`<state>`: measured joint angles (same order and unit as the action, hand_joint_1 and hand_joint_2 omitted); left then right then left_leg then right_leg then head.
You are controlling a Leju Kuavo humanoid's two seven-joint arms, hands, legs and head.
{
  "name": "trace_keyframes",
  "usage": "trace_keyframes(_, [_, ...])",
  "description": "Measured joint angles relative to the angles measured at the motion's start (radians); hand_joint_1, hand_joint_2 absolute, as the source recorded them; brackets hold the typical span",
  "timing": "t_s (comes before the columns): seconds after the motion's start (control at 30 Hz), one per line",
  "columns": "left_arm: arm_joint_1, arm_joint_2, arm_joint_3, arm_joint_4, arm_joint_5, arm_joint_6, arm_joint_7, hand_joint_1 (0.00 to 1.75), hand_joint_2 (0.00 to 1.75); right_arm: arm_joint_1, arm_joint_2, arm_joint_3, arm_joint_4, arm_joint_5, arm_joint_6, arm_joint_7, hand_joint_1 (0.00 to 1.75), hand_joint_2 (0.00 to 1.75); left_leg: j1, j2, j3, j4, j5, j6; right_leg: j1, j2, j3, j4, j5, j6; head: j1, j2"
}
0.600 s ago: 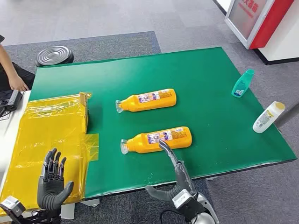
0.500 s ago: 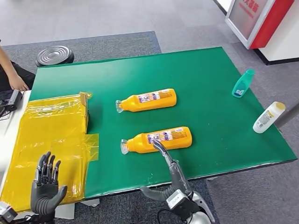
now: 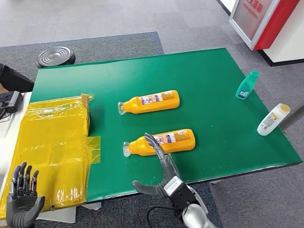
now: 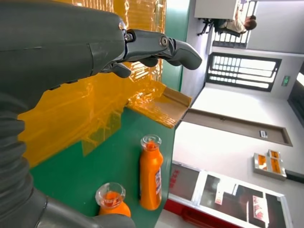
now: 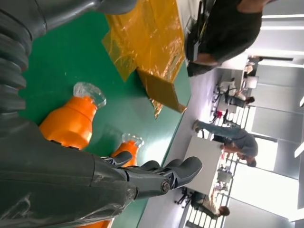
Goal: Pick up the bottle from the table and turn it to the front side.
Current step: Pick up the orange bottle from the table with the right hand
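Note:
Two orange bottles with clear caps lie on their sides on the green table (image 3: 201,76), labels up, caps pointing left. The near bottle (image 3: 163,141) lies close to the front edge; the far bottle (image 3: 150,101) lies behind it. My right hand (image 3: 159,171) reaches over the front edge with fingers spread, its fingertips (image 3: 148,138) over the near bottle's neck end, holding nothing. The right wrist view shows the near bottle's shoulder (image 5: 71,124) beside the open hand (image 5: 150,178). My left hand (image 3: 22,197) hangs low at the left, fingers apart and empty, over the yellow sheet.
A yellow plastic-wrapped box (image 3: 53,137) covers the table's left part. A teal bottle (image 3: 246,84) and a white bottle (image 3: 272,118) stand near the right edge. A round dark disc (image 3: 55,56) sits on the floor behind. A person (image 5: 229,28) sits beyond the table's left end.
My right hand has slid left along the near bottle, from its label toward its neck. My left hand has dropped lower and further left. The person's arm at the left edge has withdrawn.

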<state>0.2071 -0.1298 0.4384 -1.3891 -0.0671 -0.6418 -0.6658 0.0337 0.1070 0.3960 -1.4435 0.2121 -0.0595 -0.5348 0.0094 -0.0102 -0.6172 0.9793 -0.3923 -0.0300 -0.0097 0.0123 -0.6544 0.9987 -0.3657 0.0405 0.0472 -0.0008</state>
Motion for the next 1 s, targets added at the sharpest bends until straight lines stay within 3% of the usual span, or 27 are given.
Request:
trace_keyframes(0.33, [-0.008,0.003,0.037,0.0,-0.008,-0.011,0.0,0.0,1.75,-0.035,0.002,0.008,-0.001,0.052,-0.041,0.045,0.0,1.75,0.0,0.0,0.0,0.0,0.0,0.0,0.0,0.0,0.0,0.0,0.0,0.0,0.0,0.0])
trace_keyframes(0.5, [-0.033,0.004,0.035,0.01,-0.013,-0.012,0.0,0.0,1.75,-0.108,-0.005,0.008,-0.009,0.22,-0.078,0.164,0.0,1.75,0.0,0.0,0.0,0.0,0.001,0.0,0.0,0.0,0.0,0.0,0.001,0.0,0.0,0.0])
trace_keyframes(0.7, [-0.067,0.02,0.009,0.04,0.001,0.0,0.0,0.0,1.75,-0.263,-0.072,0.022,0.055,0.443,-0.051,0.326,0.0,1.75,0.0,0.0,0.0,0.0,0.003,0.0,0.0,0.0,0.0,0.0,0.004,0.0,0.0,0.0])
trace_keyframes(1.0, [-0.081,0.042,-0.018,0.077,0.024,0.007,0.0,0.0,1.75,-0.455,-0.192,0.069,0.29,0.582,0.121,0.453,0.0,1.75,0.0,0.0,0.0,0.0,0.004,0.0,0.0,0.0,0.0,0.0,0.005,0.0,0.0,0.0])
